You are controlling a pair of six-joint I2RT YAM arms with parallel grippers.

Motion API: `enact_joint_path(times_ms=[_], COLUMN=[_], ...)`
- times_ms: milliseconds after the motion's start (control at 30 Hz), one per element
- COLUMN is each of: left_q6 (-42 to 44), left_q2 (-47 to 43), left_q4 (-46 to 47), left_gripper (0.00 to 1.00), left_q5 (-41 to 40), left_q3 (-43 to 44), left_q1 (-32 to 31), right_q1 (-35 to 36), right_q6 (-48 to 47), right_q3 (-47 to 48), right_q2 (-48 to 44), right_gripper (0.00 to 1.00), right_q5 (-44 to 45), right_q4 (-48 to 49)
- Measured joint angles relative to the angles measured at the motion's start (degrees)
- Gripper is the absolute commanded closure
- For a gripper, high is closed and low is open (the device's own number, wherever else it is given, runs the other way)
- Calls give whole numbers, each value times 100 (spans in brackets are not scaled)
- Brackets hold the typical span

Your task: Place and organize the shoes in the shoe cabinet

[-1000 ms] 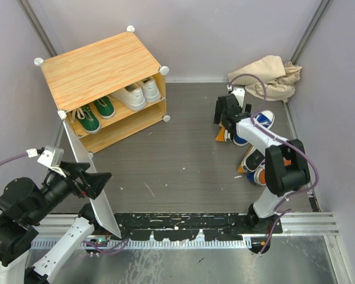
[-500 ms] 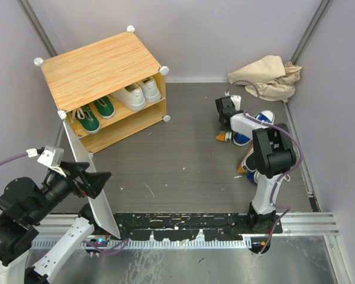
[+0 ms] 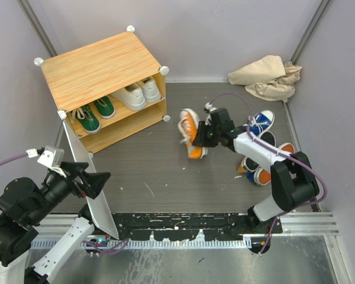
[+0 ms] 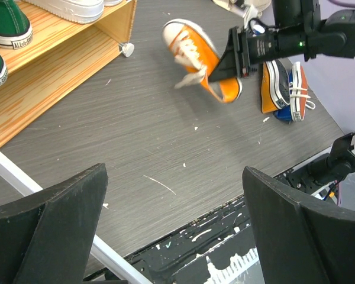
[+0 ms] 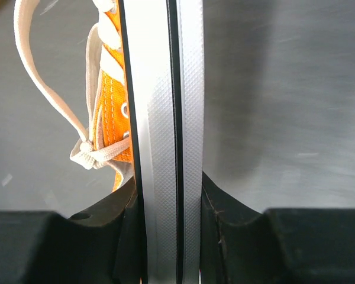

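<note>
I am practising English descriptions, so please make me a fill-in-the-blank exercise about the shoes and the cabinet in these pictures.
The right hand grips a shoe of the colour ____.
In the shoe cabinet, beside the green pair, stands a pair of the colour ____.
The number of shoes on its shelf is ____.
Missing words: orange; white; four.
</note>
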Motion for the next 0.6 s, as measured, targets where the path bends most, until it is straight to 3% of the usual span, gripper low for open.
enact_joint_path(times_ms=[200,300,433,600], left_q6=[9,2,-4,-24], left_q2=[0,0,0,-7], left_q4=[0,2,2,-44], left_gripper=[2,2,2,2], left_q5=[2,2,0,-17], left_q3=[0,0,0,33], left_q1=[0,0,0,0], right_q1=[1508,2063,2194,2122], right_q6=[824,1309,1722,1502], right_q3=[-575,-796,-981,-977], right_q2=[-98,151,640,1025], right_gripper=[84,75,62,50], right_q5=[-1659,-2317,-2721,-2396], right_q4=[1012,1622,2258,2085])
